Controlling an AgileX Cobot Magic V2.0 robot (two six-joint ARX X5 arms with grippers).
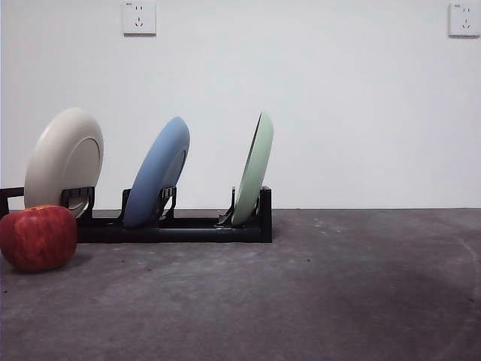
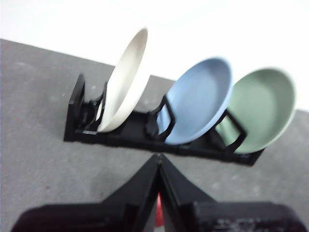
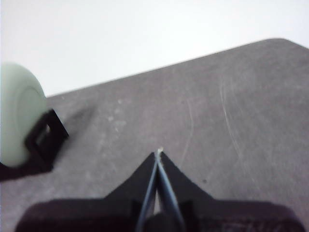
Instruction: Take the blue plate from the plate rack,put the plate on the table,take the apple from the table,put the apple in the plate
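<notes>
The blue plate [image 1: 158, 179] stands on edge in the middle slot of the black plate rack [image 1: 180, 226], between a cream-white plate [image 1: 65, 159] and a pale green plate [image 1: 255, 168]. The red apple [image 1: 37, 237] rests on the dark grey table [image 1: 301, 293] at the front left, just before the rack. In the left wrist view the blue plate [image 2: 200, 99] and the rack [image 2: 145, 135] lie ahead of my left gripper [image 2: 159, 157], which is shut and empty, a sliver of the apple [image 2: 158, 215] showing below its jaws. My right gripper [image 3: 159, 153] is shut over bare table.
The pale green plate [image 3: 17, 118] at the rack's end shows at the edge of the right wrist view. A white wall with two sockets [image 1: 139, 16] stands behind the table. Neither arm shows in the front view.
</notes>
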